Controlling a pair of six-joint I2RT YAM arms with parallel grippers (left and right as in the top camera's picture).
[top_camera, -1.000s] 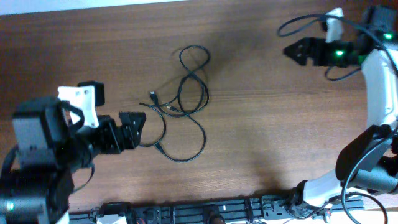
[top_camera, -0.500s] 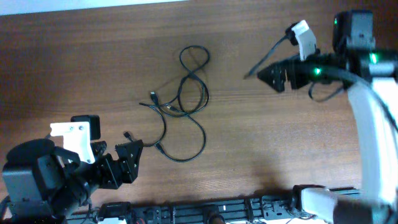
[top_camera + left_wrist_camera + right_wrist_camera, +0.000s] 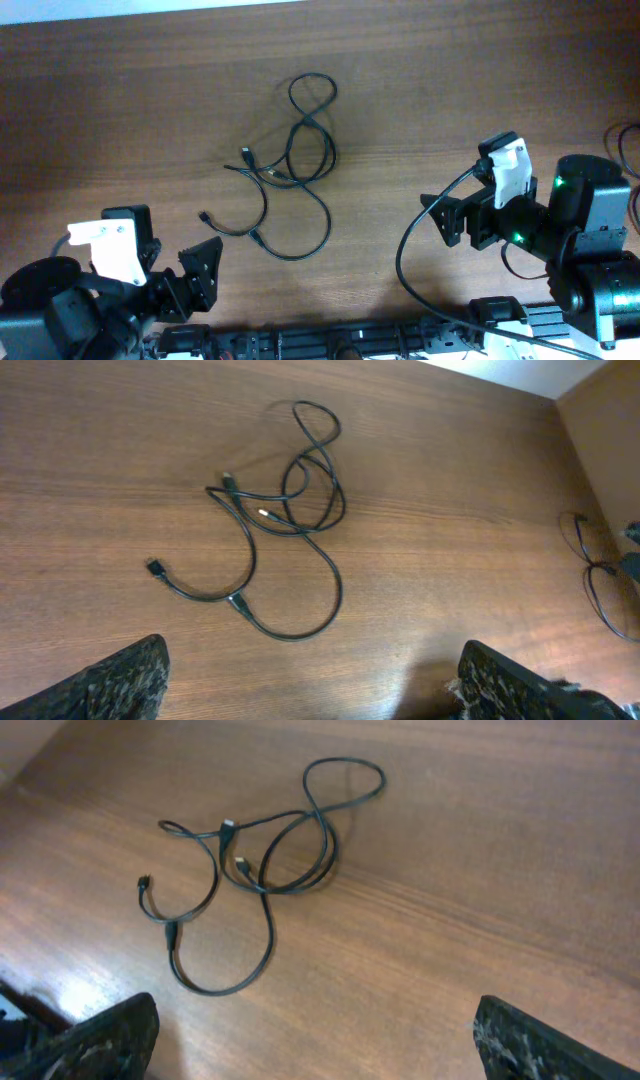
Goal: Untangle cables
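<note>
- The overhead view shows both arms at once. Each wrist view shows its own two fingers and the table ahead of them.
- The overhead view shows the cables [image 3: 304, 123] as one loose tangle on the table [image 3: 450, 100]: a small loop at the far end, crossed strands in the middle and a wider loop at the near end.
- The left wrist view resolves the plug ends; a light-tipped plug lies inside the tangle. It also shows a separate black loop [image 3: 590, 565] at the far right, of which the overhead view shows only an edge [image 3: 612, 135].
- Left gripper [image 3: 208, 268]: the cables lie ahead of its tips, well apart, not touching. In its wrist view [image 3: 315, 685] they [image 3: 303, 535] sit between the fingers [image 3: 125, 682] and beyond them, slightly left of centre.
- Right gripper [image 3: 440, 217]: the cables lie ahead of its tips, well apart. In its wrist view [image 3: 315, 1040] they [image 3: 310, 812] sit left of centre.
- Both grippers are spread wide and hold nothing; the fingers stand at opposite lower corners of each wrist view.
- Both arms are folded back near the table's near edge, with the left gripper aimed obliquely across the table and the right gripper aimed toward the left side.
</note>
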